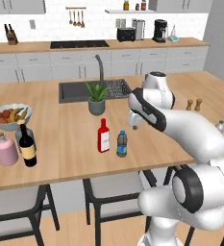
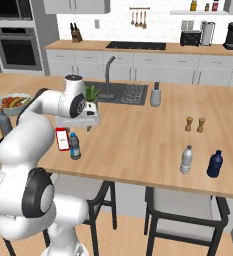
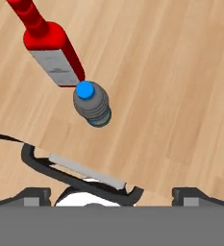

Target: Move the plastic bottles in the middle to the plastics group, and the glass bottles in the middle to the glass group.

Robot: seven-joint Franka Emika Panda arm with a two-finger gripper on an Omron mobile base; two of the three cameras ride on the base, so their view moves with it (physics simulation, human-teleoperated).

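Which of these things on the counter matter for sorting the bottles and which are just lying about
Job: water bottle, red bottle, wine bottle, pink bottle, pale-cap bottle, dark blue bottle.
Lying about: plant, fruit bowl, shakers.

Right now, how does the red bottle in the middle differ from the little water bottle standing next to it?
The flat red bottle is opaque red with a white label and red cap; the small water bottle is clear with a blue cap and band. The red bottle stands taller. From above, the red bottle has a flat rectangular body, while the water bottle is round and ribbed. Both stand upright, close together but apart, near the counter's front edge.
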